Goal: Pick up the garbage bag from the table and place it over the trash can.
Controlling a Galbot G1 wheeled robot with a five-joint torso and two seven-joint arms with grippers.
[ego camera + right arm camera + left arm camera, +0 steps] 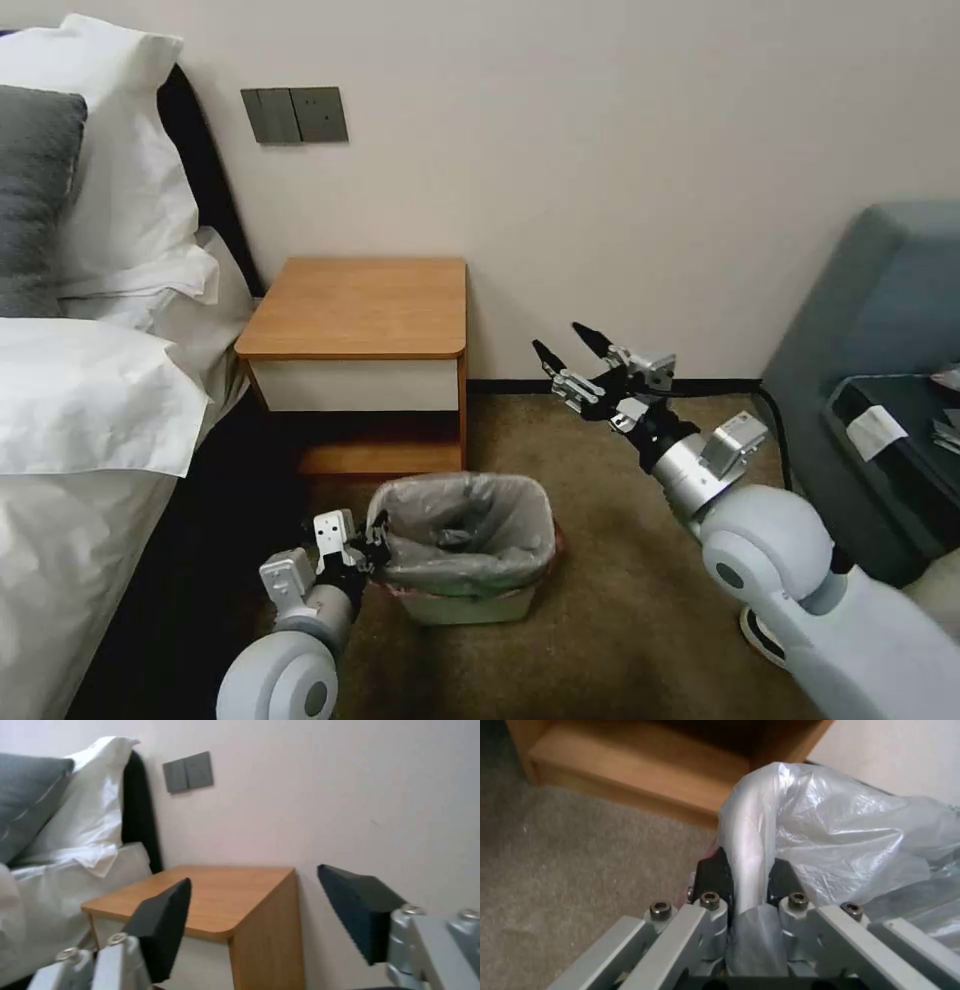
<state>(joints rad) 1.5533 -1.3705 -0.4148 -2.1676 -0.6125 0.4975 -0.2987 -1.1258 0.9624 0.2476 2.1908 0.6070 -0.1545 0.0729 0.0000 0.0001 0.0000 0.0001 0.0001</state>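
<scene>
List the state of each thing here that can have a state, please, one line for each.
garbage bag: spread open, lining the bin, one edge pinched.
trash can: upright on the carpet, lined.
table: top bare.
left gripper: shut on the bag's edge.
right gripper: open, raised, holding nothing.

Left arm: low in the head view, elbow joint nearest the camera, forearm reaching forward and downward. Left gripper (374, 545) sits at the bin's rim, its jaws closed on a fold of the garbage bag (750, 843); in the left wrist view, the black fingertips (712, 877) flank the pinched plastic. Right arm: raised, extended forward and to the left from the shoulder, wrist angled upward. Right gripper (568, 352) hangs in free air, jaws spread wide, holding nothing.
</scene>
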